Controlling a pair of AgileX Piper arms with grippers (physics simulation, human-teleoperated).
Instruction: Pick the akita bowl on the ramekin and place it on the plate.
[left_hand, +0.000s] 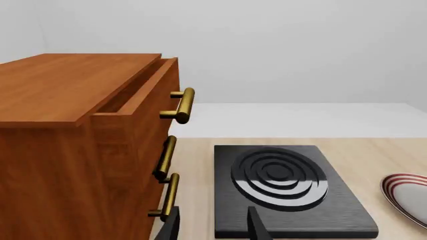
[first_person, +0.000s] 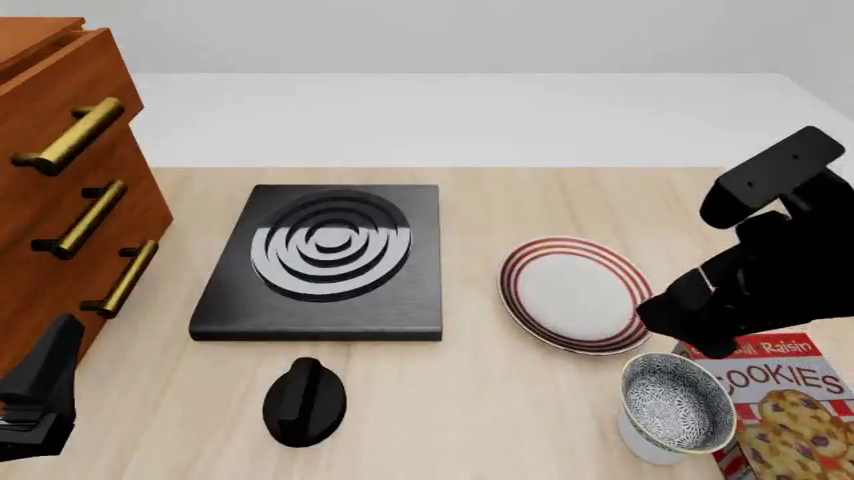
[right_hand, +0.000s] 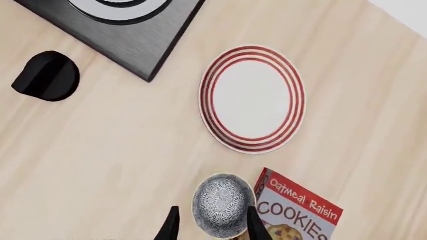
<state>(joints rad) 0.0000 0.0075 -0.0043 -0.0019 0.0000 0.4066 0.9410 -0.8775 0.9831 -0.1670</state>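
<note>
I see pale matt wood on the table (first_person: 534, 420), brassy metal drawer handles (first_person: 70, 138), and a glossy plate (first_person: 577, 294).

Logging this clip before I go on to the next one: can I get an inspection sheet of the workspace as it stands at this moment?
Surface: light wood table, no spills seen.
Job's things: akita bowl sits on the ramekin, near the table's front right; plate lies bare, just beyond the bowl.
Clutter: cookie box right beside the bowl; black stove burner mid-table; black knob in front of it.
Grippers: right end effector open, above the bowl, a finger to either side in the wrist view, not gripping; left end effector open, near the cabinet, holding nothing.
Cables: nothing seen.
Surroundings: wooden cabinet at left, top drawer slightly open; plain pale backdrop.
</note>
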